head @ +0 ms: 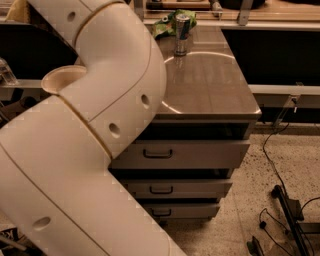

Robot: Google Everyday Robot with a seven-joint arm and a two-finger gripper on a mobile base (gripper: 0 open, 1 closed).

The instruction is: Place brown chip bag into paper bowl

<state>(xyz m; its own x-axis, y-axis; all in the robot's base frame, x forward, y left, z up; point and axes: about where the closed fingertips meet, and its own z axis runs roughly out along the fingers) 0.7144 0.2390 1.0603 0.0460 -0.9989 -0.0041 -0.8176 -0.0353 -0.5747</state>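
The paper bowl [61,79] sits at the left, its right side hidden behind my white arm [100,115]. Of the brown chip bag only a pale yellow end [16,11] shows, at the top left corner above and behind the bowl. The rest of the bag is hidden by the arm or cut off by the frame's top edge. My gripper is not in view. It lies past the top left, behind the arm's upper link.
A slim silver can [181,34] and a green snack bag [166,24] stand at the back of the grey cabinet top [210,85]. Drawers [190,152] sit below it. Cables and a stand base [287,210] lie on the speckled floor at right.
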